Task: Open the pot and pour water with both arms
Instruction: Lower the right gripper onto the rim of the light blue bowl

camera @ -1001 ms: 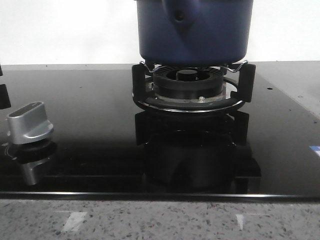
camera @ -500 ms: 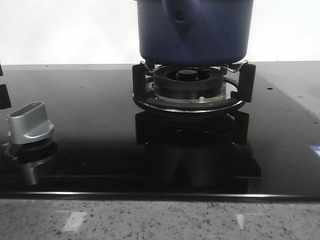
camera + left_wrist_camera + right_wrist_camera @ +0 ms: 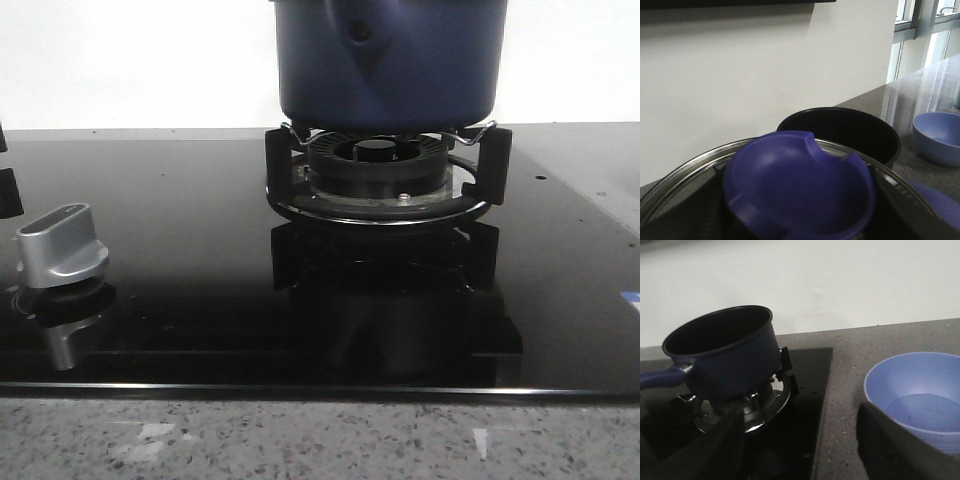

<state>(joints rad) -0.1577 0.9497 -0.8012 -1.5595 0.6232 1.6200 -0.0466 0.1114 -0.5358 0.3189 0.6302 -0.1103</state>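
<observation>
the pot [image 3: 390, 60] sits uncovered on the burner grate [image 3: 385, 175] of the black glass stove [image 3: 180, 240], tilted slightly in the right wrist view, its dark inside open and its blue handle [image 3: 660, 377] pointing away from the blue bowl [image 3: 917, 395] that stands on the grey tabletop [image 3: 855, 355] beside the stove. the left gripper [image 3: 800, 220] carries the lid [image 3: 690, 180], its purple knob [image 3: 797, 192] filling the left wrist view, though how wide its jaws stand i cannot tell. the right gripper [image 3: 800, 450] has its jaws parted and holds nothing, hanging between pot and bowl; a silver control knob [image 3: 62, 245] sits on the stove's left side.
</observation>
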